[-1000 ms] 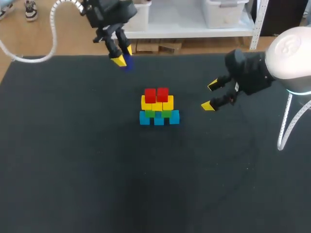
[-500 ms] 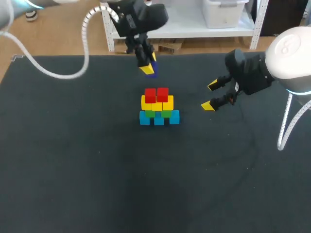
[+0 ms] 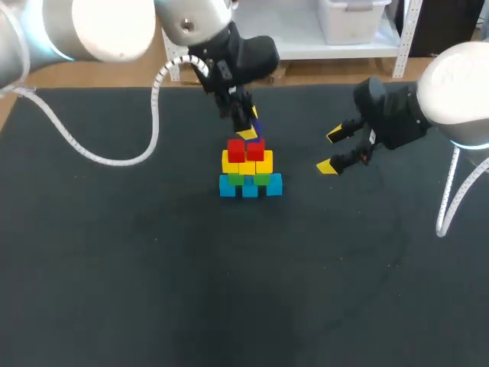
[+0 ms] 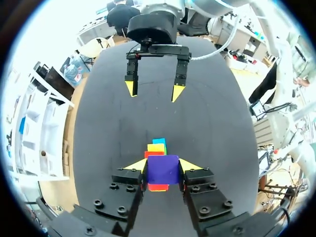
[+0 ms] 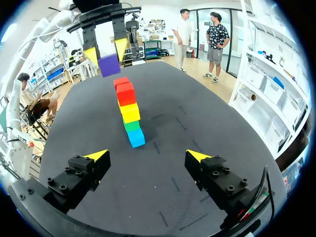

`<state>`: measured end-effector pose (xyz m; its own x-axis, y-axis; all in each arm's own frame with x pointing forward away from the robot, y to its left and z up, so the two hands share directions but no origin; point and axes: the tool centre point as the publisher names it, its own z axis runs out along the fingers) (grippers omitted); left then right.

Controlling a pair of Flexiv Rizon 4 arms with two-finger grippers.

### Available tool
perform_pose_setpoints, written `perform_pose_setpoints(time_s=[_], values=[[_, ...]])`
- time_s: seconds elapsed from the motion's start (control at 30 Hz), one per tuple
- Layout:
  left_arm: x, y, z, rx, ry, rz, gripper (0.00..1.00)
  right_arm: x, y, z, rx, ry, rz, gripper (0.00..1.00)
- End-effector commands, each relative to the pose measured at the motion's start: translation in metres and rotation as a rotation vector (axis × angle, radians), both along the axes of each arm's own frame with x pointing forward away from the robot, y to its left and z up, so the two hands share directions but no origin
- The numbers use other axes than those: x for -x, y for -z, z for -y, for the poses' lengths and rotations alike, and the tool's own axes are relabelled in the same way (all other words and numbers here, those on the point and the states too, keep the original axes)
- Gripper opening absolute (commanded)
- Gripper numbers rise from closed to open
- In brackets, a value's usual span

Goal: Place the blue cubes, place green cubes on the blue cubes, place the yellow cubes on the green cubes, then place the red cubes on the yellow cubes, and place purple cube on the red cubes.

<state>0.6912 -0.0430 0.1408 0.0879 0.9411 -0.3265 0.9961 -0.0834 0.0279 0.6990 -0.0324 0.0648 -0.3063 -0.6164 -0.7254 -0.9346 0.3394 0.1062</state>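
My left claw [image 4: 163, 165] is clamped on the small purple cube [image 5: 109, 64], hovering right above the two red cubes [image 3: 246, 148] atop the stack, lined up to drop centred imo. Right claw [image 3: 330, 151] is spread wide w/ nothing in it, parked aside, prob to stay outta the way.

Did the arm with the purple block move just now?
Yes. The left gripper, shut on the purple cube, has travelled from the table's far edge toward the stack and now sits just over the red cubes.
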Motion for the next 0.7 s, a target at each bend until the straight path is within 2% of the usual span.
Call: perform_pose_setpoints(time_s=[0.03, 0.7], values=[[0.005, 0.005, -0.002, 0.008, -0.041, 0.120, 0.00, -0.001, 0.001, 0.000, -0.004, -0.002, 0.000, 1.00], [-0.002, 0.016, -0.007, 0.007, -0.050, 0.087, 0.00, -0.001, 0.001, 0.000, -0.004, -0.002, 0.000, 1.00]])
